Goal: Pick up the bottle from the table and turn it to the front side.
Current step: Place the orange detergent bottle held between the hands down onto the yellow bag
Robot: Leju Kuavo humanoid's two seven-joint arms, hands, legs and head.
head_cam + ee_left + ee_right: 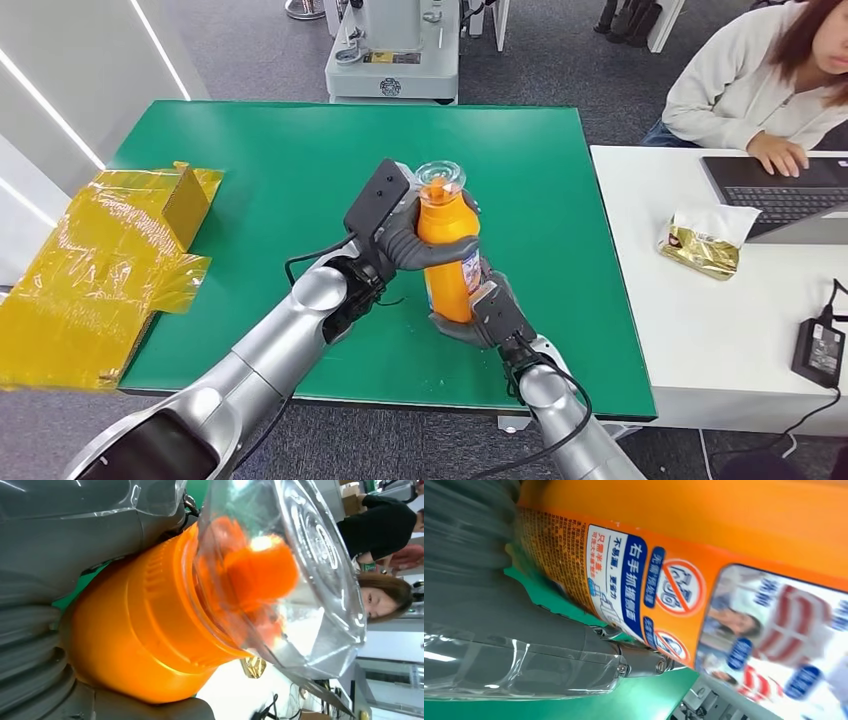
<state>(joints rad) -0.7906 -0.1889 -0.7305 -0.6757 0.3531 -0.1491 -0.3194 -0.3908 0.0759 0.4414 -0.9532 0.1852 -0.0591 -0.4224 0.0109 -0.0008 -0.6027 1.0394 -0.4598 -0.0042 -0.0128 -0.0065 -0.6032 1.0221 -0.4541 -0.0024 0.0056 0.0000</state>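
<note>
Head view: my left hand (405,240) grips the orange bottle (447,250) around its upper body; my right hand (487,312) clasps its base. The bottle stands upright above the green table (270,160), clear cap (440,178) uppermost.

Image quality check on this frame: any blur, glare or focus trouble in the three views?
Head view: sharp and evenly lit, with the bottle clear between the left hand and right hand. Left wrist view: too close, and the clear cap carries bright glare. Right wrist view: label print readable near the middle, smeared toward the edge; the hand's fingers are blurred.
</note>
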